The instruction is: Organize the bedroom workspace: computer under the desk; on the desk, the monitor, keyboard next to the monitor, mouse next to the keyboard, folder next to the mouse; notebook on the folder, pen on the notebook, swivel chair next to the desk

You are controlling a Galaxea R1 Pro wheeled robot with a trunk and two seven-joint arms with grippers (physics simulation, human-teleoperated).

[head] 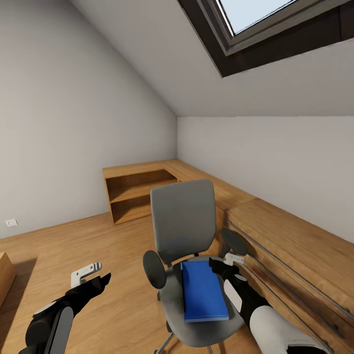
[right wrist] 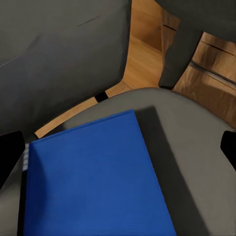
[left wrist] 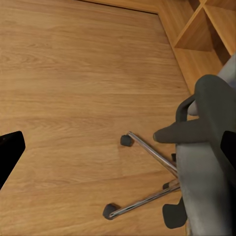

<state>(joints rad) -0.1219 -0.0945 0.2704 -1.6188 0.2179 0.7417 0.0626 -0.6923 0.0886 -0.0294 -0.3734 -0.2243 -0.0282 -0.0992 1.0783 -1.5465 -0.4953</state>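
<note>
Your swivel chair (head: 189, 260) stands on the wood floor (head: 98, 255) with the low light-wood shelving (head: 135, 189) behind it and a long wooden ledge (head: 290, 236) close along its far side, near the armrest there. The open floor lies on your left-arm side, out to the grey wall (head: 59, 123); the sloped ceiling carries a dark-framed skylight (head: 275, 29). The folder (head: 204, 291) lies flat on the grey seat, its long edge running front to back. Your right gripper (head: 221, 265) hovers over the seat just beside the folder's far corner (jaws spread wide in the right wrist view, nothing between them). Your left gripper (head: 96, 278) hangs over bare floor, well apart from the chair, also spread and empty.
</note>
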